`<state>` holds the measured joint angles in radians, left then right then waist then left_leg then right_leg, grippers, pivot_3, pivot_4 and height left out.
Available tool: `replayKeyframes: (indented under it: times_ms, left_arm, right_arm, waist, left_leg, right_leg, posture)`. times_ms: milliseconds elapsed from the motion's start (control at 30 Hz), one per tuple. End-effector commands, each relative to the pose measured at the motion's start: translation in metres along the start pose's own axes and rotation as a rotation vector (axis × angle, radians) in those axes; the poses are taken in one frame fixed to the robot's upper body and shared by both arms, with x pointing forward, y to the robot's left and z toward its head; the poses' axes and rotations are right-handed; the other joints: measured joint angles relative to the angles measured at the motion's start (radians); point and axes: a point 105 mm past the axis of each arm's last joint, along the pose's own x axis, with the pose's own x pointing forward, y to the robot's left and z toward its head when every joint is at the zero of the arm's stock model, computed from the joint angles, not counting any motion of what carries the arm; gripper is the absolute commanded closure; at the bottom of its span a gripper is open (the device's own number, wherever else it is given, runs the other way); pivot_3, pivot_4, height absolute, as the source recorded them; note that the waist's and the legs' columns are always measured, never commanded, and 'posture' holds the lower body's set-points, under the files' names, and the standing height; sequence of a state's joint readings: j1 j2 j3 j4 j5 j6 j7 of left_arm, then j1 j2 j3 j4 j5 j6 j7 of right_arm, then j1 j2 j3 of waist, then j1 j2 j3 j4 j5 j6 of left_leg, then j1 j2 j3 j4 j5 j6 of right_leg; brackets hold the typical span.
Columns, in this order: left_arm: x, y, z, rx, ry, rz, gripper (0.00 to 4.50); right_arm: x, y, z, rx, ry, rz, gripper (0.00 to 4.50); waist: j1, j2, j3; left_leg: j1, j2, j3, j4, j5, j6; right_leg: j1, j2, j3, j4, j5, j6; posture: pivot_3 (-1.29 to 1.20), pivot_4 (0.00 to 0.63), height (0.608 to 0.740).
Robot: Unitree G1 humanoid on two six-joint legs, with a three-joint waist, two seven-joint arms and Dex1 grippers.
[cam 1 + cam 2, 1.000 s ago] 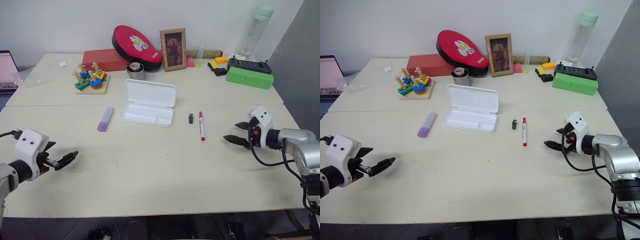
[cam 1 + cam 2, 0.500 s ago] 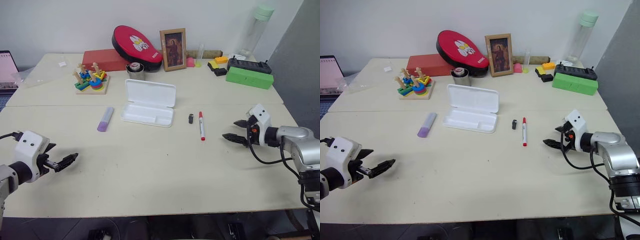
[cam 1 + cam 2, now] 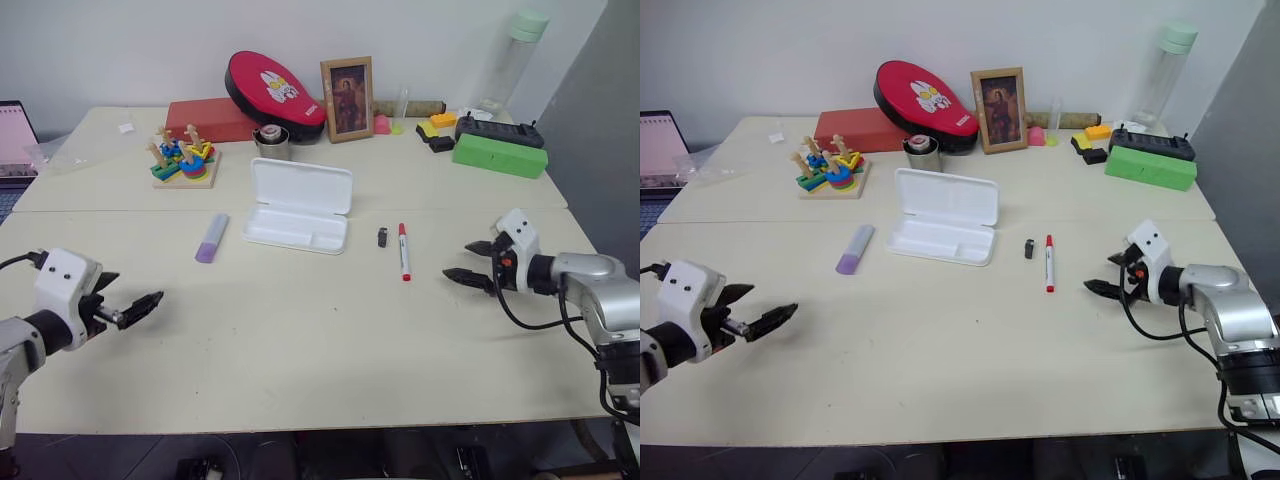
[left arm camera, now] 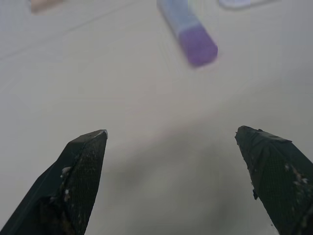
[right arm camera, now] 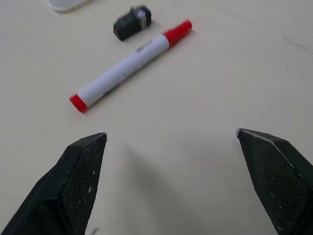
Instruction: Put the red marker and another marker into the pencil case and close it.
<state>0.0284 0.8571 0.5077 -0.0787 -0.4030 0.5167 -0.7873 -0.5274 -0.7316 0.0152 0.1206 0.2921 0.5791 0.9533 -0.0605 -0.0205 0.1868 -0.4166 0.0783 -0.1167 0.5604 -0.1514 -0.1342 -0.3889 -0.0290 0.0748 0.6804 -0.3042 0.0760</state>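
In the left wrist view the lilac marker (image 4: 188, 30) is blurred, and its paler end runs off the picture's edge. A white corner (image 4: 239, 3) beside it is cut off too, too little of it in frame to tell what it is, and so is a tan smudge (image 4: 45, 4) at the far corner.

In the right wrist view a white piece (image 5: 68, 4) is cropped by the edge, and the small black object (image 5: 132, 22) by the red marker (image 5: 129, 65) is too blurred to name.

From the head camera, a laptop (image 3: 12, 140) is cut by the left edge, the writing on its screen too small to read. The red oval case hides part of the red box.
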Motion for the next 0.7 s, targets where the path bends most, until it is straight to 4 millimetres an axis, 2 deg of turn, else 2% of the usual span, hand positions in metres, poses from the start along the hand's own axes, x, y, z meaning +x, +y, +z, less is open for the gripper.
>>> replayKeyframes:
  times_ms: [33,167,267,333,467,700]
  left_arm:
    - [0.012,-0.016,0.033,-0.006,-0.148,-0.061,0.00]
    - [0.035,-0.046,0.048,-0.005,-0.221,-0.152,0.00]
    - [0.056,-0.077,0.064,-0.019,-0.296,-0.241,0.00]
    - [0.067,-0.095,0.075,-0.035,-0.338,-0.294,0.00]
    - [0.079,-0.119,0.086,-0.041,-0.376,-0.357,0.00]
    - [0.083,-0.129,0.095,-0.038,-0.403,-0.377,0.00]
  right_arm:
    - [0.033,0.034,0.043,-0.142,-0.082,0.122,0.04]
    - [0.065,0.052,0.073,-0.158,-0.161,0.176,0.04]
    - [0.091,0.060,0.084,-0.149,-0.177,0.179,0.04]
    - [0.108,0.070,0.086,-0.142,-0.181,0.205,0.04]
    - [0.138,0.089,0.088,-0.144,-0.155,0.253,0.04]
    - [0.166,0.110,0.074,-0.160,-0.060,0.310,0.04]
  waist:
    - [-0.004,0.000,0.000]
    - [-0.004,0.000,0.000]
    - [0.004,0.000,0.000]
    - [0.008,-0.001,-0.001]
    - [0.005,-0.001,-0.001]
    - [0.000,-0.001,-0.001]
  left_leg:
    - [0.000,0.001,0.000,0.000,0.000,0.000]
    - [0.000,0.001,-0.001,0.000,0.000,0.000]
    - [0.000,0.001,-0.001,0.001,0.000,0.000]
    - [-0.001,0.001,-0.003,0.001,0.000,0.000]
    - [-0.001,0.001,-0.003,0.001,0.000,0.000]
    - [0.000,0.001,-0.004,0.000,0.000,0.000]
  right_leg:
    - [0.000,0.001,0.000,0.000,0.000,0.000]
    - [0.000,0.002,0.000,0.001,0.003,-0.004]
    - [0.001,0.002,0.000,0.000,0.003,-0.005]
    - [0.001,0.002,-0.001,0.000,0.003,-0.005]
    - [0.002,0.003,-0.002,0.001,0.004,-0.005]
    - [0.001,0.003,-0.002,0.002,0.004,-0.005]
  posture:
    - [0.00,0.150,0.740]
    - [0.00,0.150,0.740]
    - [0.00,0.150,0.740]
    - [0.00,0.150,0.740]
    - [0.00,0.150,0.740]
    - [0.00,0.150,0.740]
